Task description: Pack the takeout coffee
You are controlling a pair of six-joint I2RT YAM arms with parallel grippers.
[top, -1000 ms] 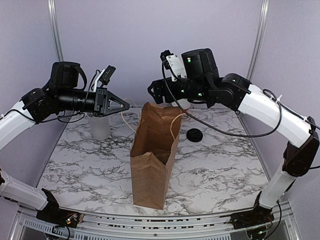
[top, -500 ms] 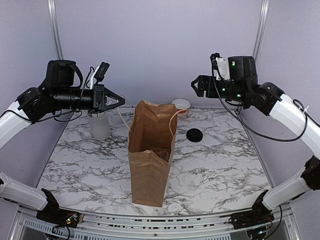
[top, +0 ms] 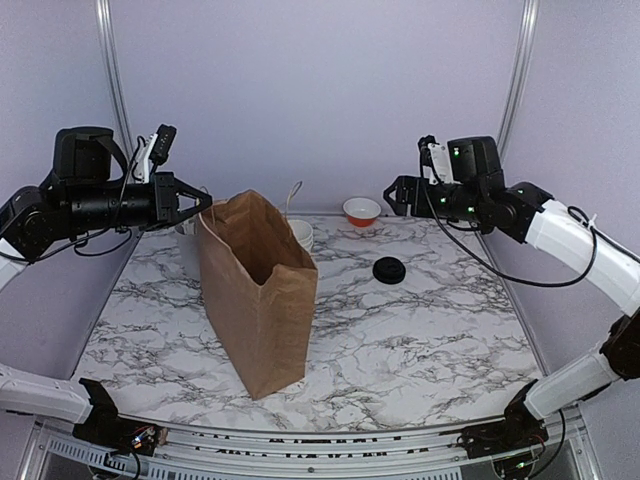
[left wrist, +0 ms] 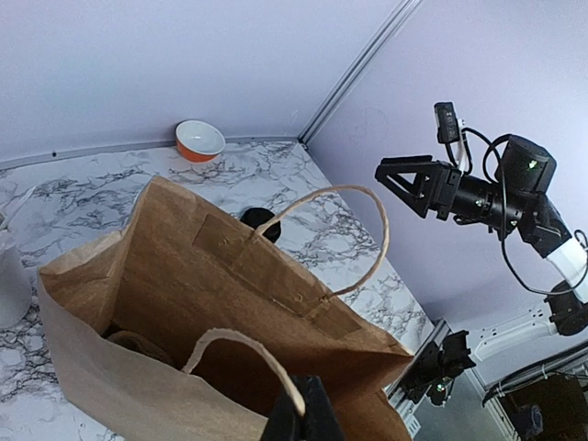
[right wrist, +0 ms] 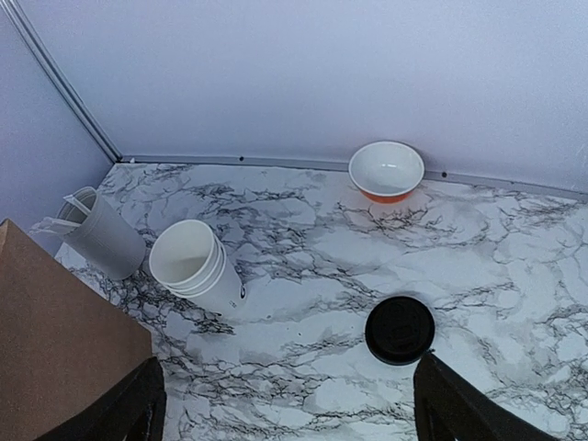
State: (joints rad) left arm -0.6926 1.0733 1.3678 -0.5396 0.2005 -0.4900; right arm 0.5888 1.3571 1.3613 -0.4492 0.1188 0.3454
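Brown paper bag (top: 255, 290), its handle (left wrist: 234, 333) in clenched left jaws; right jaws wide apart.

White links (top: 575, 235), black joints (top: 85, 200), green lights (top: 455, 152)

Bench (top: 430, 330): white marble with grey-black veins, as I see it.
Paper bag (top: 250, 300): plain brown; its cord handles look pale tan to me.
Cups (right wrist: 191, 265): white, one small dark mark low on the side.
Lid (right wrist: 400, 329): black.
Bowl (right wrist: 386, 171): white inside, orange outside.
Canister (right wrist: 103, 237): grey-white.
Left gripper (top: 204, 205) and right gripper (top: 392, 196): black.
Right arm (top: 575, 240): white shell, black joints, green lights.
Walls (top: 320, 90): pale lilac on my feed.
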